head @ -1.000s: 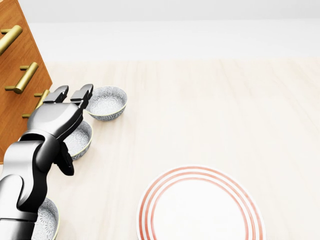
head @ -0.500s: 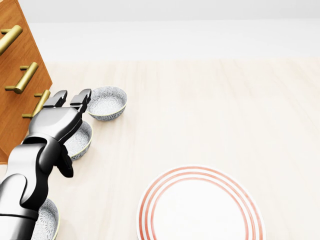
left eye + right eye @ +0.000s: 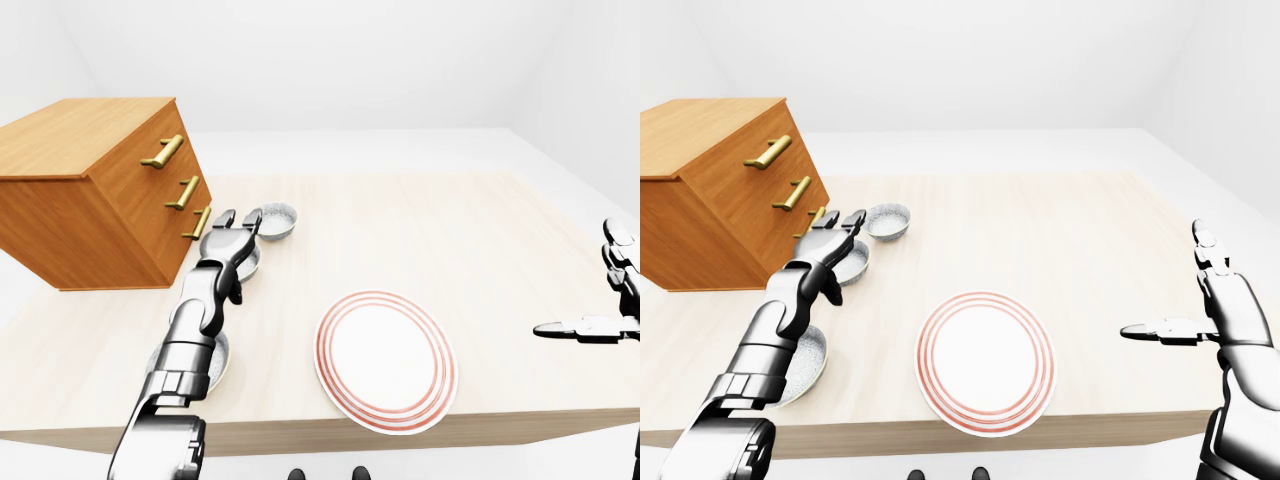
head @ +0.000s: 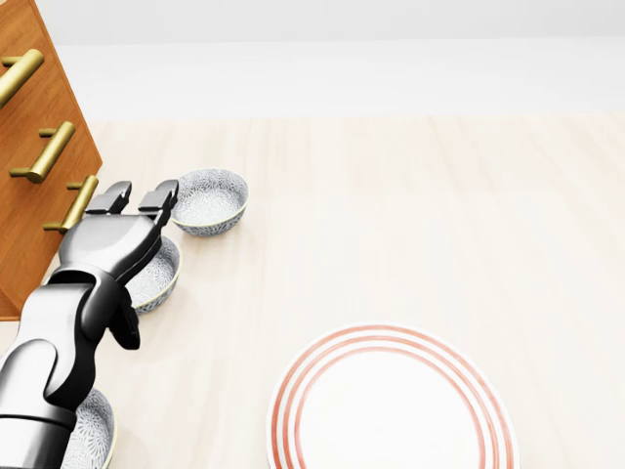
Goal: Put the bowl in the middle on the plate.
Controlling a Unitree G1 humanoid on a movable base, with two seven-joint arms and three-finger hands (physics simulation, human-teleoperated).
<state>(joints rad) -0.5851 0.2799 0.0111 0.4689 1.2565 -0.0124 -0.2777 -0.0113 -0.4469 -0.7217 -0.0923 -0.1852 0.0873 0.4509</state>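
Clearly the left hand [image 4: 105, 244] is nearer: up-left of the plate [image 4: 391, 420] in the head view, the middle bowl [image 4: 158, 276] sits under its palm, short of its spread, empty fingers [image 4: 159, 198]. Well right of the plate, the right hand [image 3: 1225, 300] hangs open-fingered.

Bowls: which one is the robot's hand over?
The middle bowl of the row. The open left hand hangs over it. In the head view, the top bowl lies just beyond the hand, and the bottom bowl sits by the forearm.
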